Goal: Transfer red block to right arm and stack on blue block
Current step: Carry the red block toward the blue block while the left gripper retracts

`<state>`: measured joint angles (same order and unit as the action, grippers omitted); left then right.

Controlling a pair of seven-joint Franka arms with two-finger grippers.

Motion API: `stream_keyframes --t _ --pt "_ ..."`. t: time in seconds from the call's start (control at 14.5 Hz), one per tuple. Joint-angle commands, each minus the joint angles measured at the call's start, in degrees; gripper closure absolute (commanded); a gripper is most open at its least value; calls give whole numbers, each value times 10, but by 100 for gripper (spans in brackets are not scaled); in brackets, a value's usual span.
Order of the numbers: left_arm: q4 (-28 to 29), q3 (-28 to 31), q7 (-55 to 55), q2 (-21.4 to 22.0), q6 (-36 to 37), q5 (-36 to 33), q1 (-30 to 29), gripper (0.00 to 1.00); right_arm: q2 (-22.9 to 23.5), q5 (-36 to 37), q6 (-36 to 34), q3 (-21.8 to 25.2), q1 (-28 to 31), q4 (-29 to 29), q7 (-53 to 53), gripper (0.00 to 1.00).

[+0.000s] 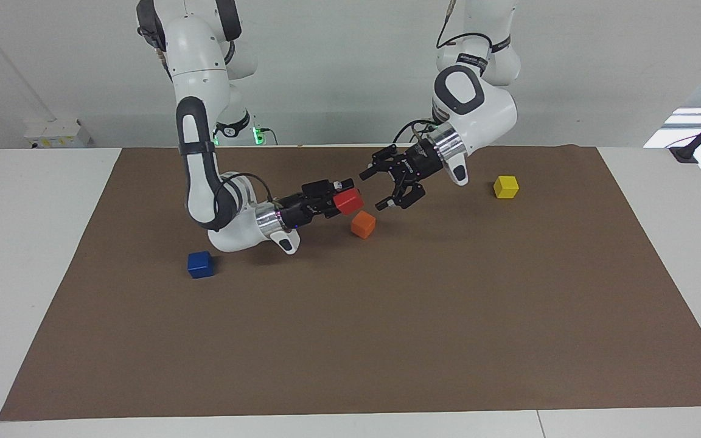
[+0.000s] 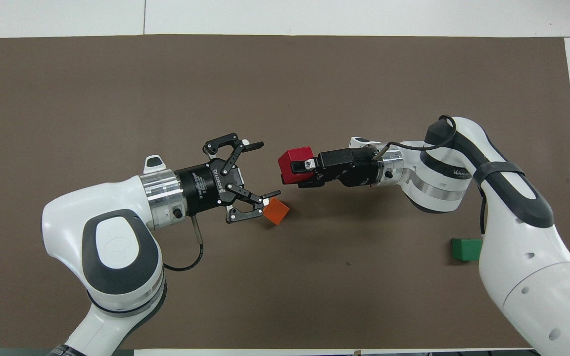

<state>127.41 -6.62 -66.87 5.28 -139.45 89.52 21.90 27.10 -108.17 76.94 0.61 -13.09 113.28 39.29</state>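
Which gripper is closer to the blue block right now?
Right. The right gripper, shut on the red block, hangs over the mat toward the blue block's end; the open left gripper is past the orange block.

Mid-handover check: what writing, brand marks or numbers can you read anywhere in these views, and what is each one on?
"ROBOTIQ": white lettering on the black body of the left gripper, overhead view; a smaller line beside it is too small to read.
White lettering on the black band of the right arm: too blurred to read with confidence.
White lettering on the black band high on the left arm: too small to read.
No text shows on the red block or the other cubes.
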Motion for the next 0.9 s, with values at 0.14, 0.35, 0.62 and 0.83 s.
stream_keyframes --t 0.14,0.35,0.62,0.83 --pt "65 1 5 58 87 -50 -90 0 -6 -12 12 0 -2 4 -11 100" --pt "65 1 10 58 117 -87 -141 0 -41 -4 69 1 -2 4 -38 100" --pt "58 0 73 49 204 -165 -226 0 -115 76 227 2 -2 -2 -109 100" --pt "36 0 150 34 290 -235 -298 0 -189 263 389 3 -2 -8 -262 100"
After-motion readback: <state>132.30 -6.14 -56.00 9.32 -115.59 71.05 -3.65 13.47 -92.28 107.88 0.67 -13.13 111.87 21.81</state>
